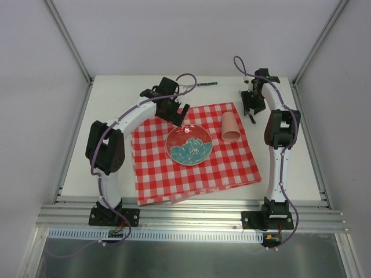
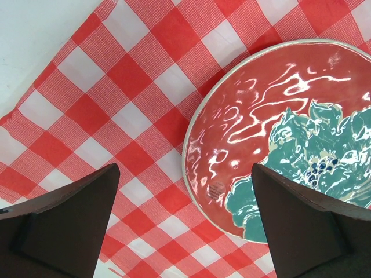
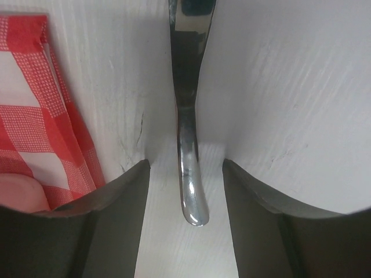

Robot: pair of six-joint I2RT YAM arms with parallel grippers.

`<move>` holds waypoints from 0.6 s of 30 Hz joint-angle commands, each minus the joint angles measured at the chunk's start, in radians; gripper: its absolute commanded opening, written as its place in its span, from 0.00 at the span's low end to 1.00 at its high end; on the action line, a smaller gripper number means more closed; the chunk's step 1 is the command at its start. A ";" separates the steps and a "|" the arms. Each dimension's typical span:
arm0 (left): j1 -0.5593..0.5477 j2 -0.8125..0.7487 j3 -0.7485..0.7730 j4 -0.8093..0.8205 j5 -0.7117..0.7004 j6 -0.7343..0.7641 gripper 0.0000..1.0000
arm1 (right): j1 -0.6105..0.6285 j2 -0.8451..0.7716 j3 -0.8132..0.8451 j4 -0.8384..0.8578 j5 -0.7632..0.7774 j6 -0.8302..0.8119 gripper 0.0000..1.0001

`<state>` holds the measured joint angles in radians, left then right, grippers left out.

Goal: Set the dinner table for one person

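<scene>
Here, left pincer [image 2: 185, 167] gapes over plate [image 2: 249, 104] rim; right pincer [image 3: 185, 165] gapes clear around a metal handle [image 3: 186, 116].

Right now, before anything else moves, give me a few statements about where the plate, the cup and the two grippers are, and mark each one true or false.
1. The plate sits on the checked cloth. True.
2. The left gripper is clamped on the plate. False: its jaws are wide open above the cloth and the plate's edge, holding nothing.
3. A metal utensil handle lies on the bare dinner table between the fingers of the right gripper, with a gap on each side. True.
4. The pink cup is on the plate. False: it is on the cloth, to the right of the plate.
</scene>
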<state>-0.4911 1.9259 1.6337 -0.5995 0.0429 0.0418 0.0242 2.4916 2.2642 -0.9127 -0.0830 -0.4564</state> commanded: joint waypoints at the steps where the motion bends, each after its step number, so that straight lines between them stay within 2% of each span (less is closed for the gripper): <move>1: -0.001 -0.030 0.021 0.003 -0.015 0.013 0.99 | 0.006 0.006 0.069 0.008 -0.020 0.002 0.57; 9: -0.003 -0.015 0.046 0.001 -0.008 0.009 0.99 | 0.006 0.056 0.126 0.028 -0.031 0.008 0.53; 18: -0.004 -0.011 0.051 0.001 -0.009 0.006 0.99 | 0.010 0.075 0.086 -0.011 0.005 0.002 0.49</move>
<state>-0.4911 1.9263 1.6440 -0.5972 0.0429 0.0418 0.0250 2.5484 2.3535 -0.8822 -0.0856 -0.4538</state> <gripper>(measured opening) 0.992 0.502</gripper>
